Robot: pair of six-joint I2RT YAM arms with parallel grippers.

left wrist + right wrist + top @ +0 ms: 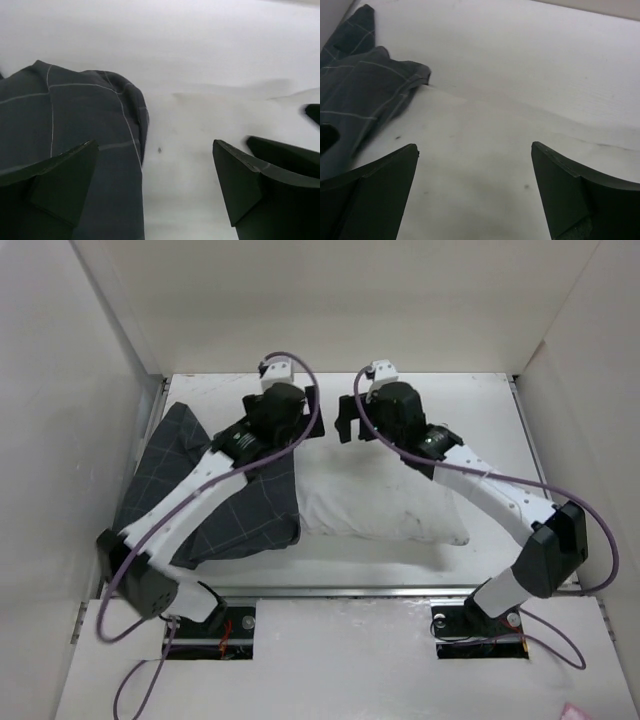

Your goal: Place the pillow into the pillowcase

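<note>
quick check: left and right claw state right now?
Left claw: open, holding nothing, over the pillowcase edge.
Right claw: open, holding nothing, over the pillow.

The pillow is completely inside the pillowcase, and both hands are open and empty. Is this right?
Not quite. In the top external view the pillowcase covers only the left end of the pillow; most of it lies bare. The rest holds: the left hand and the right hand are open and empty.
</note>
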